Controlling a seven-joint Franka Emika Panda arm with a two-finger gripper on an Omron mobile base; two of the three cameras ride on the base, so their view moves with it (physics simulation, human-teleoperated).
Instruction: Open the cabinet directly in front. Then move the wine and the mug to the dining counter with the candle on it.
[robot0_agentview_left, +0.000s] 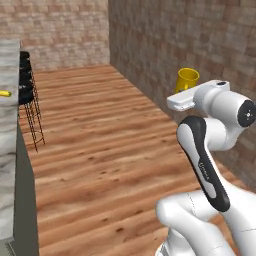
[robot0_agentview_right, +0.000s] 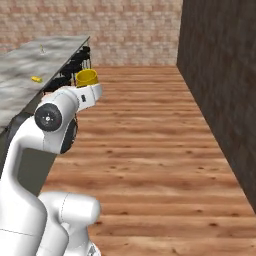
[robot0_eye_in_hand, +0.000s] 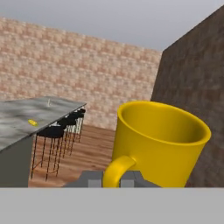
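Mug (robot0_eye_in_hand: 159, 142) — yellow, upright, large at lower centre-right of the hand view, its handle toward the camera just above the gripper (robot0_eye_in_hand: 114, 178); jaws closed on it. Also seen above the arm at upper right of the left base view. Dining counter (robot0_agentview_right: 30, 75) — marble slab, upper left of the right base view; black stools (robot0_eye_in_hand: 54, 131) alongside; a small yellow item (robot0_agentview_right: 36, 79) on top.

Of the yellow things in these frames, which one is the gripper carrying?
The mug: large, upright and handled, clamped in the gripper above the floor. The small yellow thing lies apart on the dining counter.
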